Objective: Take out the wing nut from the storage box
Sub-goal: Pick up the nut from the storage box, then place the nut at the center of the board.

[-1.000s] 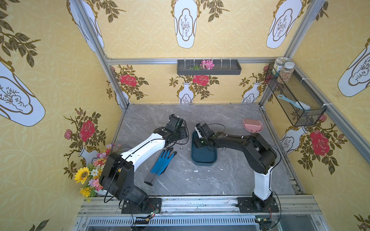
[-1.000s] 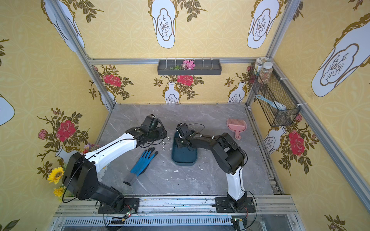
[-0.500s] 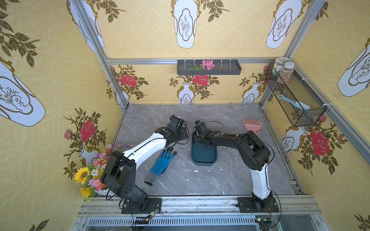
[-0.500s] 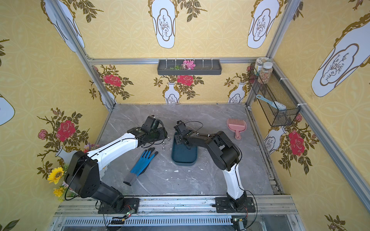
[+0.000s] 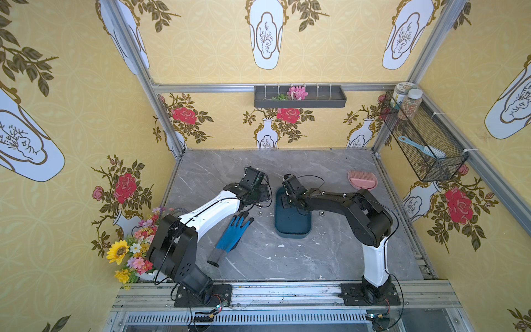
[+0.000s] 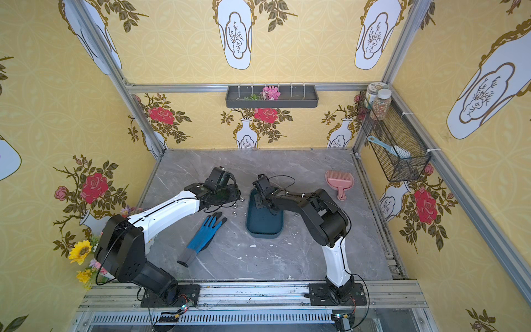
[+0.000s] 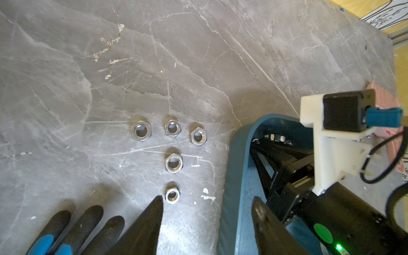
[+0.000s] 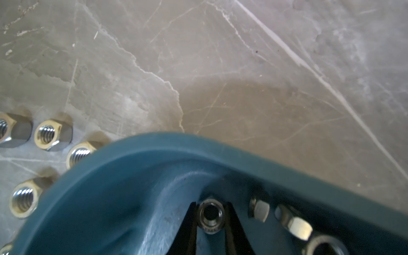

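Observation:
The storage box (image 5: 293,225) (image 6: 264,225) is a shallow teal tray in mid-table in both top views. My right gripper (image 8: 210,220) reaches into its far end (image 8: 132,172). Its two dark fingers press on both sides of the wing nut (image 8: 210,214), seen end-on as a small round steel nut with a threaded hole, low in the box. More nuts (image 8: 295,224) lie beside it inside the box. My left gripper (image 7: 206,206) hangs open over the box's left rim (image 7: 234,176). One finger is over the table and the other over the box, with nothing between them.
Several hex nuts (image 7: 174,163) lie in rows on the grey table left of the box. Another nut (image 5: 321,213) lies to its right. A blue glove (image 5: 234,232) lies front-left. A pink scoop (image 5: 362,180) lies back-right under the wire basket (image 5: 422,143). Flowers (image 5: 129,250) stand at the left edge.
My right gripper's jaws have closed in onto the nut at the far end of the box. The left arm has hardly moved and its jaws stay open.

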Controlling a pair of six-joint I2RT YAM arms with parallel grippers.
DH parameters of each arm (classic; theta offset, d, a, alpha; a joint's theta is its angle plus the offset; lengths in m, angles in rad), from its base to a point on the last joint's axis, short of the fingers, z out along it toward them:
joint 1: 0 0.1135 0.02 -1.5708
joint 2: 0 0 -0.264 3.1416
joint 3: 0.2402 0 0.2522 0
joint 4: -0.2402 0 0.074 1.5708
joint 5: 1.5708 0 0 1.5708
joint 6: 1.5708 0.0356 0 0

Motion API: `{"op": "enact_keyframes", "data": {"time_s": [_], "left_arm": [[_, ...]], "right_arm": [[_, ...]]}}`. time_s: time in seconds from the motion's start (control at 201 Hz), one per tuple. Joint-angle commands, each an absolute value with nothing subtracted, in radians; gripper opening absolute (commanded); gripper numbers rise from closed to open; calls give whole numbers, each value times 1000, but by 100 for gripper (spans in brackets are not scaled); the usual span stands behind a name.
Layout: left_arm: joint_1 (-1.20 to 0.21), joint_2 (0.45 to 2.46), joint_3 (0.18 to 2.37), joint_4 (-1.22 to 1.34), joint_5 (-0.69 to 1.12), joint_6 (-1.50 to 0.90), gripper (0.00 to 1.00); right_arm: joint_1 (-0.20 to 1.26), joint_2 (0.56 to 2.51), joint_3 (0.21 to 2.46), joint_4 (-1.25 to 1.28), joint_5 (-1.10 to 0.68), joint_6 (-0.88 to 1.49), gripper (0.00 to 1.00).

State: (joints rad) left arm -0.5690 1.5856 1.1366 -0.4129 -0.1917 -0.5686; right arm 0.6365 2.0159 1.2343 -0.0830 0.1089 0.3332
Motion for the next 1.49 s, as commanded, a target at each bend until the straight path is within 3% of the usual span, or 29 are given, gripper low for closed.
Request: {"op": "enact_keyframes", "data": {"time_s": [0.0,0.523,0.932,1.166,1.485], "left_arm": [[-568,1594,1131,-400,-189,-568,66],[-568,1595,1126,-394,-167,-572,66],[-568,1598,1126,-387,-147,-577,66],[-568,1598,1125,-387,-145,-577,66],[-568,1603,1126,-389,-143,-577,66]], "right_arm": [[635,1982,1220,-126,87,336,18],[633,1605,996,-136,39,417,18],[577,1304,746,-248,237,555,18],[410,1331,657,-225,225,632,18],[349,1479,661,-118,205,634,21]]}}
